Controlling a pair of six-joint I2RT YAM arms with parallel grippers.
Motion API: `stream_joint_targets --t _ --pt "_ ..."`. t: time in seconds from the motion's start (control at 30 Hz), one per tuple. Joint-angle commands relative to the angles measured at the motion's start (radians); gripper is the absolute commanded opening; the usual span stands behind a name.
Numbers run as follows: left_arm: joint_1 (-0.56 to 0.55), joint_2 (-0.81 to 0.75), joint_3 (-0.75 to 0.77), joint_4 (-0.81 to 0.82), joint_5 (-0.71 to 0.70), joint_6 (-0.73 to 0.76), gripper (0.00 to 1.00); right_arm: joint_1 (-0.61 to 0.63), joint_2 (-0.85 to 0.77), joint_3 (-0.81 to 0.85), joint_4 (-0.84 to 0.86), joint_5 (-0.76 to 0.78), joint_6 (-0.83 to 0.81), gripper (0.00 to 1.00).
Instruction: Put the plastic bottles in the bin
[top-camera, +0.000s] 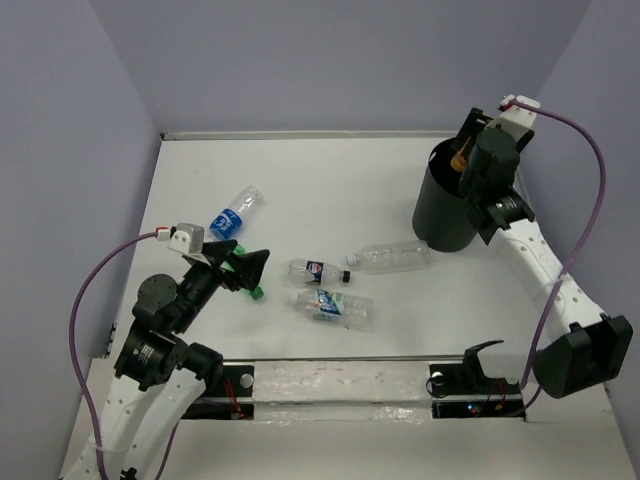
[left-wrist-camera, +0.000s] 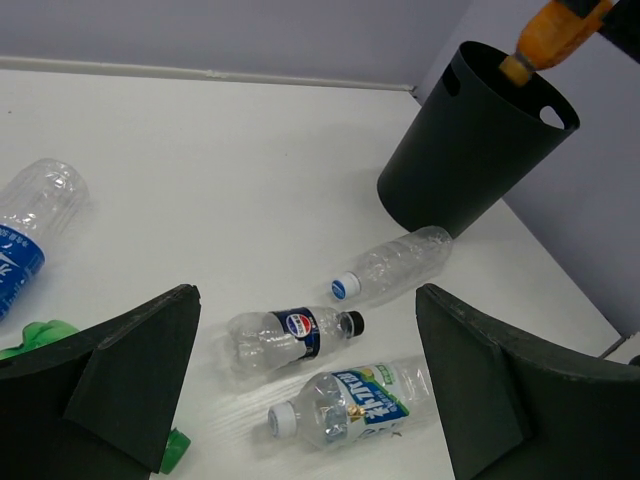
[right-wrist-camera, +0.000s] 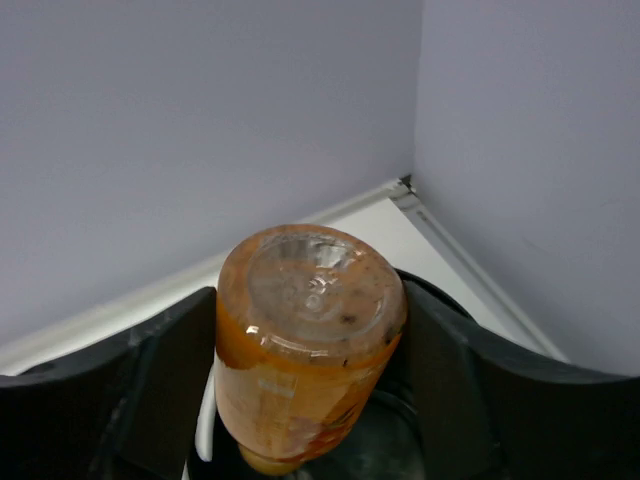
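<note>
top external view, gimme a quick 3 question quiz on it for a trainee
1. True or false: the orange bottle is lying on the table.
2. Which bottle on the table lies nearest the bin? A: the unlabelled clear bottle. B: the blue-labelled bottle. C: the dark-labelled bottle.
3. Fill in: the left gripper has its jaws ___.

Key:
1. False: the right gripper holds it neck down over the bin.
2. A
3. open
</note>
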Motion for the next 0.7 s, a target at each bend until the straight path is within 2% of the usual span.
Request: stream_joint_targets --t 0.0,0.1,0.13,0.27,0.3,0.37,0.43,0.5,0.67 --pt "-0.002 0.001 0.026 0.020 -0.014 -0.009 0.99 -0.007 0.042 0.022 -0.056 0.018 -0.069 0.90" --pt "-0.002 -0.002 0.028 0.019 -0.024 -0.013 0.99 -0.007 0.031 0.079 -0.151 -0.119 -0.011 0.94" --pt "0.000 -0.004 0.028 0.016 -0.037 -0.013 0.99 0.002 0.022 0.076 -0.165 -0.228 0.017 0.94" --pt "0.001 -0.015 0.037 -0.009 -0.133 -0.032 0.99 0.141 0.029 0.062 -0.170 -0.441 0.052 0.94" --pt "0.004 -0.016 0.045 -0.019 -0.191 -0.042 0.99 0.237 0.045 0.062 -0.170 -0.448 0.048 0.94" --pt "0.007 -0.018 0.060 -0.064 -0.320 -0.076 0.99 0.321 0.104 0.056 -0.165 -0.451 0.061 0.93" --pt "0.014 -0.025 0.075 -0.105 -0.453 -0.117 0.99 0.405 0.178 0.050 -0.138 -0.582 0.121 0.92" --pt "0.021 -0.044 0.100 -0.144 -0.568 -0.144 0.99 0.495 0.239 0.032 -0.094 -0.643 0.153 0.91" --pt "0.035 -0.122 0.131 -0.203 -0.769 -0.222 0.99 0.658 0.495 0.160 -0.035 -0.661 0.183 0.93"
